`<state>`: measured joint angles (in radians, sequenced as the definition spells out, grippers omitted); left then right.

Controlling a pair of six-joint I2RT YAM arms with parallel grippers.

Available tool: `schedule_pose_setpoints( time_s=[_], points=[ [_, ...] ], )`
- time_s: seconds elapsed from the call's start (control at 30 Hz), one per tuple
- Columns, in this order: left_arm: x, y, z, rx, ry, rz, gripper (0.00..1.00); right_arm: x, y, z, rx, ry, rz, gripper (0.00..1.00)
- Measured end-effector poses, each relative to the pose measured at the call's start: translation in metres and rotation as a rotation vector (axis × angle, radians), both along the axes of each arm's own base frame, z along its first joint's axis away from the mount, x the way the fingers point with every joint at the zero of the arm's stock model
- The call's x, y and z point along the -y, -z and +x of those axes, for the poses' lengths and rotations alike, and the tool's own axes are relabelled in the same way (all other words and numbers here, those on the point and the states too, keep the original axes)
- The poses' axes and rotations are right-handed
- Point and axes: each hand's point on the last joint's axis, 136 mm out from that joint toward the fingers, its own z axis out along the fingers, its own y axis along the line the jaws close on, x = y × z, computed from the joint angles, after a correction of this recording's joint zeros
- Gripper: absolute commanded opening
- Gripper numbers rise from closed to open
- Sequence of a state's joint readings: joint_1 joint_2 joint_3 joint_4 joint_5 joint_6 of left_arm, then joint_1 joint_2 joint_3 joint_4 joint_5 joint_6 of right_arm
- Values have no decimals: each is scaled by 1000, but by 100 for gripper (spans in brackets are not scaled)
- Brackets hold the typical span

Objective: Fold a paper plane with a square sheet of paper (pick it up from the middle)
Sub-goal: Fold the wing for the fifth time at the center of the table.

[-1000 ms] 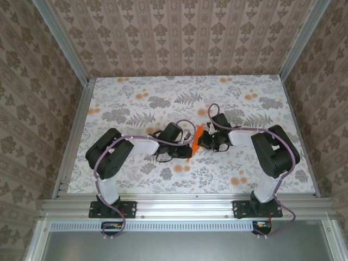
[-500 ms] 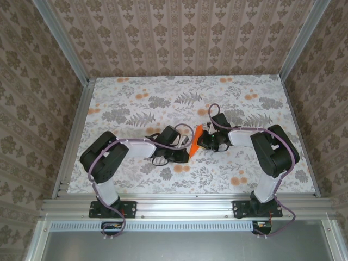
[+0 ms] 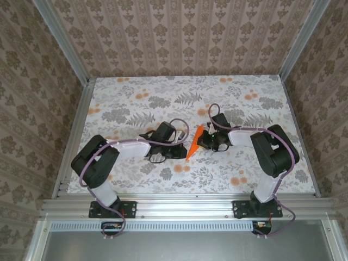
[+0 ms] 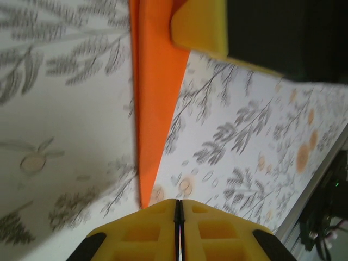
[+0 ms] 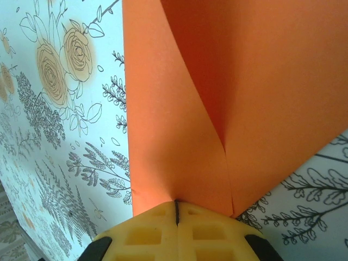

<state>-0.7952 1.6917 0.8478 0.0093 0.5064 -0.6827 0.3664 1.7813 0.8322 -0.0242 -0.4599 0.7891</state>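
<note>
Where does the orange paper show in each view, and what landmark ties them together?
Top external: orange paper, a small wedge near the tablecloth's middle.
Left wrist: paper, a narrow strip from top edge down, left of centre.
Right wrist: paper across the upper right, pinched in the right gripper.
Shared landmark: the floral tablecloth.

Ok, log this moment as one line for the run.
paper: orange, folded, creased | right pincer: shut on paper | left pincer: slightly open, empty, by paper's pointed tip | fold: unfinished

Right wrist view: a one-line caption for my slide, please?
Shut right gripper pinches folded bright orange paper over floral tablecloth.
</note>
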Motion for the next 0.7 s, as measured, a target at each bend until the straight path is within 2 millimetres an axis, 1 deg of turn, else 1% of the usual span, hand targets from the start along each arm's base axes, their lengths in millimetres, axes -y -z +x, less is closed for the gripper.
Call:
schedule_pose_setpoints(
  time_s=[0.1,0.23,0.43,0.6,0.7],
  points=[
    [15,-3,15,13,-29,-36,9,0,0,0,6,0,3,6],
    [27,9,27,1,-48,-36,8,0,0,0,14,-1,7,6],
    [24,30,26,-26,-67,18,6,0,-1,0,23,-1,14,6],
    [24,32,26,-19,-72,30,5,-1,-3,0,38,-3,29,8],
    [23,32,27,-14,-75,34,5,3,-6,0,42,6,33,11]
  ],
)
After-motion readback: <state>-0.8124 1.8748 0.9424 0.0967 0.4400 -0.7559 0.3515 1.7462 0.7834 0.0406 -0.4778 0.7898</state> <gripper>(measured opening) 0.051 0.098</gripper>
